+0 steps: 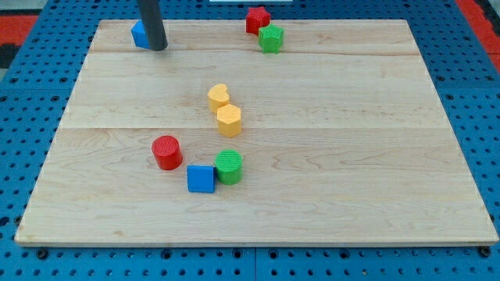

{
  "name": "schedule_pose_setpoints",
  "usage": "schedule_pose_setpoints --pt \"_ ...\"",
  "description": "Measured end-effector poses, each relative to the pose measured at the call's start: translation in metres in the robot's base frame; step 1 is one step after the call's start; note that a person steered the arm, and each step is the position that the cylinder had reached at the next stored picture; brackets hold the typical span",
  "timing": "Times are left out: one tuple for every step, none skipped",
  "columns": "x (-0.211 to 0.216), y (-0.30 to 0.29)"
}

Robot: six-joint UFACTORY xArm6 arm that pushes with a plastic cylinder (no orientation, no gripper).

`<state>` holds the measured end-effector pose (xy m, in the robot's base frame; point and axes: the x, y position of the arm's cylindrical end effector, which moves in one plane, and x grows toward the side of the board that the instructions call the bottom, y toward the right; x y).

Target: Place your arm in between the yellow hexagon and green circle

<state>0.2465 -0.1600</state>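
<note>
The yellow hexagon (pixel 229 120) lies near the board's middle, with a yellow heart-like block (pixel 219 96) touching it just above. The green circle (pixel 230 166) lies below the hexagon, touching a blue square block (pixel 201 179) on its left. My tip (pixel 158 47) is at the board's upper left, far up and to the left of both blocks, right beside a blue block (pixel 140 34) that the rod partly hides.
A red cylinder (pixel 166 152) lies left of the green circle. A red block (pixel 257 19) and a green block (pixel 271 38) sit together at the top edge. The wooden board (pixel 351 156) rests on a blue pegboard.
</note>
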Motion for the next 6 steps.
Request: schedule_pose_setpoints --pt "-0.011 -0.038" --pt "-0.006 -0.051" --pt "0.027 0.048" --pt "0.099 0.111" --pt "0.113 0.19" --pt "0.18 0.192"
